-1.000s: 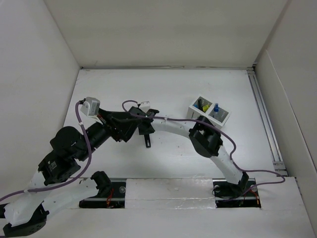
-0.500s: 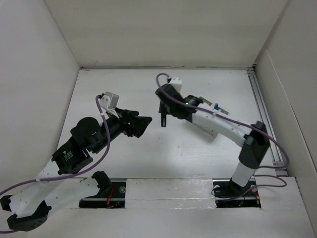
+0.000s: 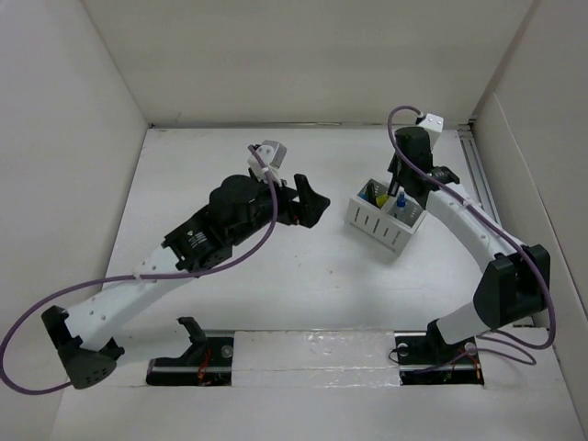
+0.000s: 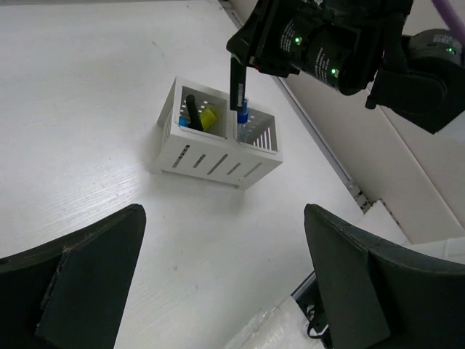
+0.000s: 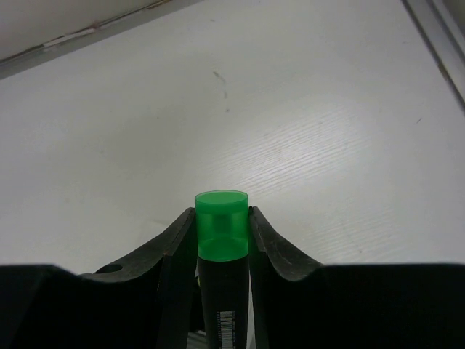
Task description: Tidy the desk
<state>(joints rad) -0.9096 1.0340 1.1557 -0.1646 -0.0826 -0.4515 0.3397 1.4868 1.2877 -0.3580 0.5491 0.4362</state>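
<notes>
Stretching between white panel walls, the desk has its small white holder box on the right half, toward the far side. The right arm reaches over that box. The left arm stops well short, on the box's left, so the right arm is plainly the nearer.

The left gripper has its fingers spread wide with nothing between them, and it faces the box from a distance. The right gripper pinches a green-capped marker by the cap.

From the left wrist view the marker hangs upright, its long axis vertical. Its lower end is over the right-hand compartment, just beside a blue-capped bottle already standing there. Whether the tip has crossed the rim I cannot tell. By my judgement, the drop turns on keeping that axis plumb over the compartment, clear of the divider.
</notes>
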